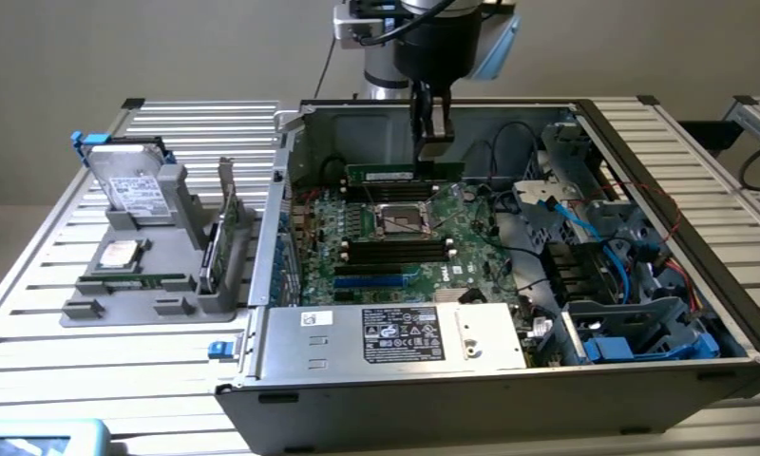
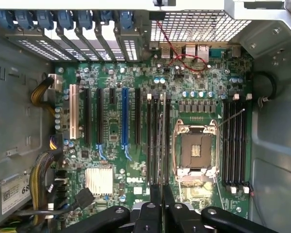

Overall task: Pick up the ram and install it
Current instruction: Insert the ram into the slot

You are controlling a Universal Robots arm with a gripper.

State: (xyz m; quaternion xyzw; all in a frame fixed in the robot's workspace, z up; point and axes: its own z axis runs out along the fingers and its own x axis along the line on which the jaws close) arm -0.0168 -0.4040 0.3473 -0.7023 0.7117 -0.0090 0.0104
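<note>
Now the gripper (image 1: pixel 432 142) is closed almost fully on the ram (image 1: pixel 393 173) and pinches its upper edge. The ram hangs straight under the jaws, close over the slots (image 2: pixel 149 141) beside the socket (image 2: pixel 196 150), with its long axis parallel to them.

ram (image 1: pixel 399 173) held under the gripper (image 1: pixel 432 141), inside the computer case (image 1: pixel 482 408), motherboard (image 1: pixel 475 237) beneath the gripper, processor socket (image 1: pixel 403 220) just below it, hard drives (image 1: pixel 133 190) outside the case, well off to the exterior view's left
</note>
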